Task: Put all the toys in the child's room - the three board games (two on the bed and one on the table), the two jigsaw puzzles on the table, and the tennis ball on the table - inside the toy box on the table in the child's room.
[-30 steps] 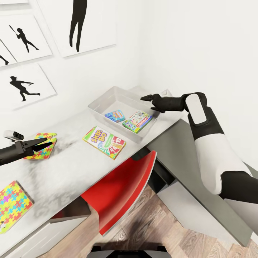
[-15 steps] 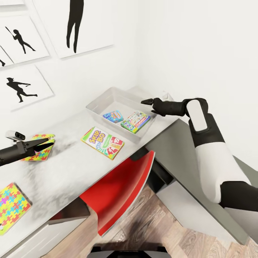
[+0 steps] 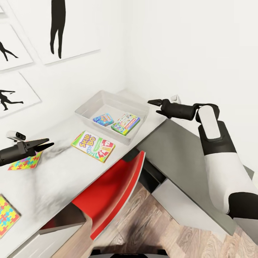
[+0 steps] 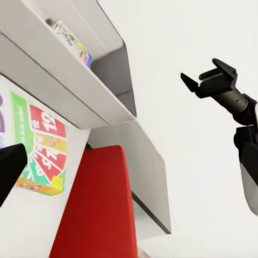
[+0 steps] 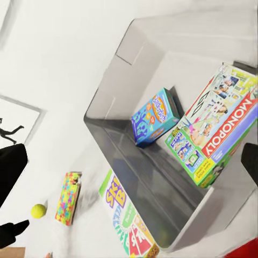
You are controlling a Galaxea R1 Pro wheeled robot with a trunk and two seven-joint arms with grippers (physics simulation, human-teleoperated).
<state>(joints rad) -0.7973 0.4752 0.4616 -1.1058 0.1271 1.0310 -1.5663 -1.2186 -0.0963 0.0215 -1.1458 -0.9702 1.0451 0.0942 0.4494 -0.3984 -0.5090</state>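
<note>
The toy box (image 3: 87,106) stands on the table (image 3: 61,172) by the corner wall. A small blue board game (image 3: 103,119) and a white-and-green one (image 3: 125,124) lie flat inside it. The Skip-Bo box (image 3: 93,146) rests on the table in front of it. My right gripper (image 3: 154,102) is open and hovers just right of the toy box's corner. My left gripper (image 3: 44,144) is open and empty, above a jigsaw puzzle (image 3: 25,162). A second puzzle (image 3: 7,215) lies nearer. In the right wrist view the tennis ball (image 5: 37,210) sits beside a puzzle (image 5: 69,198).
A red chair (image 3: 111,186) is tucked under the table's front edge. The lower dark-grey unit (image 3: 186,154) joins the table below my right arm. Black silhouette pictures (image 3: 57,25) hang on the wall behind, and wood-plank floor (image 3: 161,233) shows below.
The head camera has turned right, sliding the scene left. My right gripper has drawn back from above the toy box to beside its corner. The left gripper stays open over the puzzle.
</note>
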